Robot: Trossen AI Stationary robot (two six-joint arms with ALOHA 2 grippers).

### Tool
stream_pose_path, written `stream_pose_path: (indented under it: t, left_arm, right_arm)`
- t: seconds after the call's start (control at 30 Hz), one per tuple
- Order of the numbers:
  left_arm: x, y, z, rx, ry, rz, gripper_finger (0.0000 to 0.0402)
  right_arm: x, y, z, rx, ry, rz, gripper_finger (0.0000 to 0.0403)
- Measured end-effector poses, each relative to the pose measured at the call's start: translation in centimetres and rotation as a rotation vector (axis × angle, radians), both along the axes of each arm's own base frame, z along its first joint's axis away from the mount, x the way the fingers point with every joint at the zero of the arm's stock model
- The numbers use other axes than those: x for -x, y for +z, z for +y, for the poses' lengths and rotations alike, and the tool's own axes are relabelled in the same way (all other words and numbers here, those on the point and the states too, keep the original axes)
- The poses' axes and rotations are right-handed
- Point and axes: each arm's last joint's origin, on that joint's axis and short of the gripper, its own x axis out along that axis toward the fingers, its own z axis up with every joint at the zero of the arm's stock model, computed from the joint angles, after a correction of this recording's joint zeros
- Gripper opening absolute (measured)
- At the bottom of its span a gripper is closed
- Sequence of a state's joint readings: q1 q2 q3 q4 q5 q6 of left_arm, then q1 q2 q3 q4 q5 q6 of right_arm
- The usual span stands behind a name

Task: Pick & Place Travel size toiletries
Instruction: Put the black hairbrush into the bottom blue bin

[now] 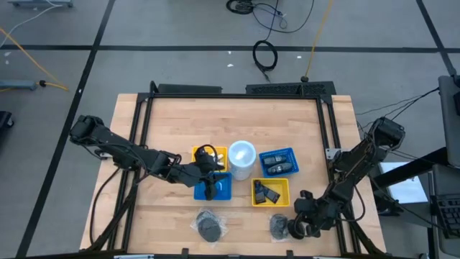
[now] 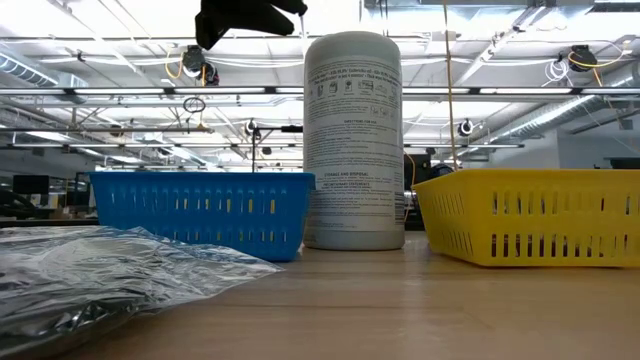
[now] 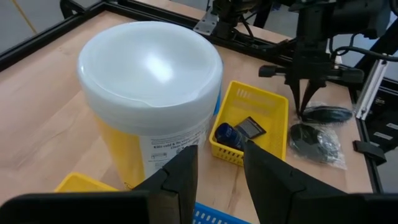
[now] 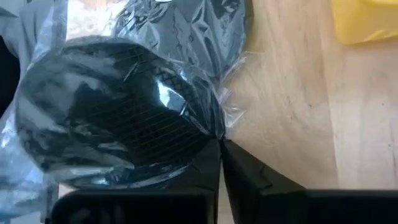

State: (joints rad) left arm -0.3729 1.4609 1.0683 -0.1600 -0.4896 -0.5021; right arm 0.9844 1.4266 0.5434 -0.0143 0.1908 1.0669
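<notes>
Three dark round pieces in clear wrap lie near the table's near edge: one (image 1: 210,226) left, two (image 1: 278,225) right. My right gripper (image 1: 295,228) stands shut beside one of the right pieces (image 4: 118,112), pointing down. Dark little packs lie in the near yellow basket (image 1: 270,192) and in the right blue basket (image 1: 278,162). My left gripper (image 1: 210,180) hovers open above the left blue basket (image 1: 219,189), next to the white tub (image 1: 241,160), holding nothing. In the left wrist view its fingers (image 3: 217,171) point toward the near yellow basket. My right gripper pinches the crinkled edge of the clear wrap (image 4: 219,127) between its two shut fingers (image 4: 239,171), only at their free ends. It comes from above, pointing down (image 3: 303,99). Whether the piece is lifted off the table I cannot tell.
The big white tub stands among four baskets, two yellow and two blue, in the middle of the table. A black frame (image 1: 327,129) runs around the work area. Bare wood lies toward the far edge (image 1: 230,119). In the low view, clear wrap (image 2: 100,280) lies close in front.
</notes>
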Motion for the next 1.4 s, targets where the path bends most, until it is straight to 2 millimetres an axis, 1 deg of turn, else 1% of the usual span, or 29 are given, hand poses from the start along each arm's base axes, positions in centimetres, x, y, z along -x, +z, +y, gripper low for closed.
stream_pose_path:
  t: [0.13, 0.23, 0.33, 0.5, 0.8, 0.97, 1.07, 1.13, 1.27, 1.4]
  left_arm:
    - [0.0, 0.0, 0.0, -0.005, 0.008, -0.002, 0.0129]
    - [0.0, 0.0, 0.0, -0.007, 0.007, -0.001, 0.0129]
    - [0.0, 0.0, 0.0, -0.007, 0.007, -0.001, 0.0129]
    - [0.0, 0.0, 0.0, -0.006, 0.007, -0.002, 0.0129]
    - [0.0, 0.0, 0.0, -0.007, 0.008, -0.001, 0.0129]
    - [0.0, 0.0, 0.0, -0.005, 0.008, -0.001, 0.0129]
    - [0.0, 0.0, 0.0, -0.007, 0.006, -0.001, 0.0129]
    - [0.0, 0.0, 0.0, -0.007, 0.006, -0.001, 0.0129]
    - [0.0, 0.0, 0.0, -0.005, 0.007, -0.001, 0.0129]
    - [0.0, 0.0, 0.0, -0.005, 0.008, -0.002, 0.0129]
  right_arm:
    - [-0.1, 0.1, -0.1, -0.005, 0.008, 0.002, 0.0003]
    - [0.0, 0.8, -0.2, -0.013, 0.031, -0.014, 0.0001]
    - [-0.1, 2.5, -0.2, -0.027, 0.045, -0.074, 0.0]
    - [-0.1, 5.4, -0.6, 0.026, 0.045, -0.144, 0.0]
    - [-0.3, 9.1, -0.5, 0.071, 0.094, -0.235, 0.0]
    - [-0.3, 8.9, -0.5, 0.036, 0.029, -0.187, 0.0]
    - [-0.3, 8.1, -0.2, 0.01, 0.016, -0.116, 0.0004]
    - [-0.3, 7.5, -0.1, 0.02, 0.005, -0.091, 0.0015]
    - [-0.4, 6.5, -0.1, 0.033, -0.002, -0.046, 0.0056]
    - [-0.5, 6.0, -0.3, 0.028, -0.042, -0.024, 0.0116]
